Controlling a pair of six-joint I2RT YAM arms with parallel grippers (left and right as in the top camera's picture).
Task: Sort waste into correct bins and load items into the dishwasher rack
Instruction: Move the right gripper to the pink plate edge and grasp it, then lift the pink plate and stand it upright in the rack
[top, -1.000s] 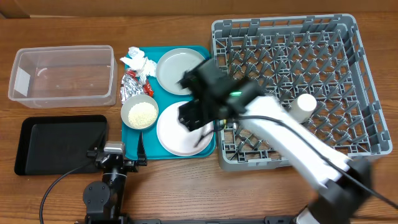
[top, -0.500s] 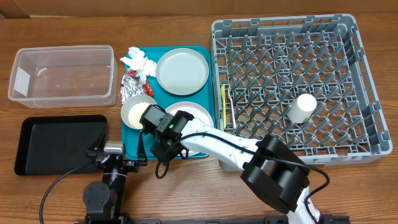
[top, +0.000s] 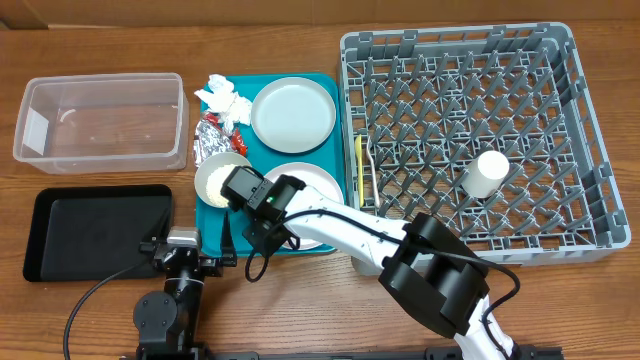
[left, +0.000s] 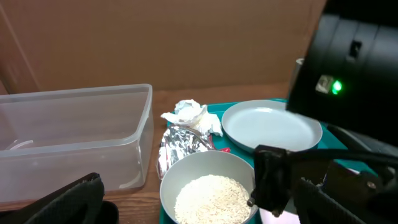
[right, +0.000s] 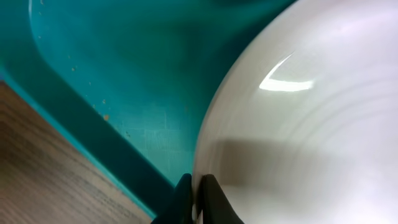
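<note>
My right gripper (right: 194, 183) is shut on the rim of the white plate (right: 311, 124), its two black fingertips pinching the edge just above the teal tray (right: 124, 74). Seen from overhead, this gripper (top: 265, 225) sits at the near-left edge of the white plate (top: 315, 195). A whitish bowl (top: 222, 180) heaped with rice (left: 208, 198) stands beside it. Behind lie the foil wrapper (top: 212, 140), the white tissue (top: 222, 98) and the grey-green plate (top: 293, 113). My left gripper (top: 186, 248) stands open at the table's front edge. The white cup (top: 484, 172) and yellow utensil (top: 362, 165) rest in the dishwasher rack (top: 590, 150).
The clear tub (top: 100, 120) stands at the back left with the shallow black tray (top: 95, 230) in front of it. My right arm (top: 360, 230) stretches from the front across the rack's near-left corner to the teal tray (top: 245, 150).
My right arm swung left from above the rack's edge down to the white plate's near-left rim. Its jaws closed on that rim. The left arm stayed still.
</note>
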